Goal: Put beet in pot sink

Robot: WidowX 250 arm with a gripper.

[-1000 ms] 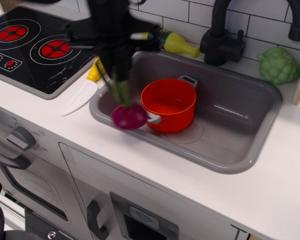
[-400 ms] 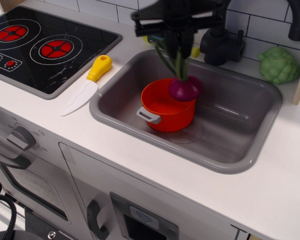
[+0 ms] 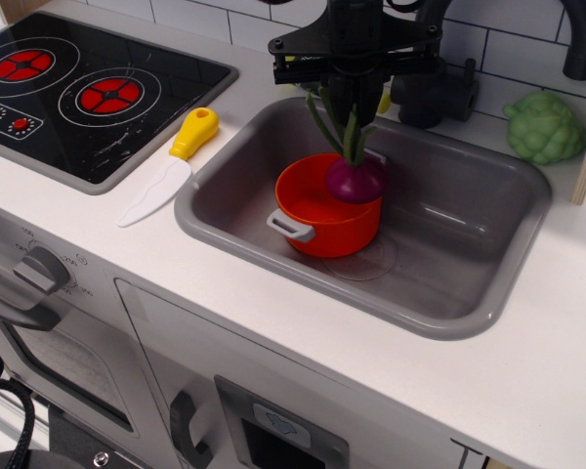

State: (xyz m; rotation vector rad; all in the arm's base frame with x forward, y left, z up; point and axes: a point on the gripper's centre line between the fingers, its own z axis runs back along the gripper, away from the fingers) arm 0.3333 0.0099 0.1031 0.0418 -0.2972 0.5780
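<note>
The beet [image 3: 356,180] hangs by its green leaves from my black gripper [image 3: 352,106], which is shut on the leaves. Its magenta bulb is over the far right rim of the orange pot [image 3: 328,207] and partly covers that rim. The pot stands upright in the grey sink [image 3: 469,244], left of the sink's middle, with one grey handle [image 3: 289,226] towards the front left. I cannot tell whether the bulb touches the pot.
A toy knife [image 3: 166,168] with a yellow handle lies on the counter between the black stovetop [image 3: 78,88] and the sink. A black faucet [image 3: 435,78] stands behind the sink. A pale green cabbage-like toy [image 3: 544,127] sits at the back right.
My gripper carried the beet from the sink's front left edge to the right, over the pot. Since 0.4 s ago the beet has sunk slightly towards the pot's far rim.
</note>
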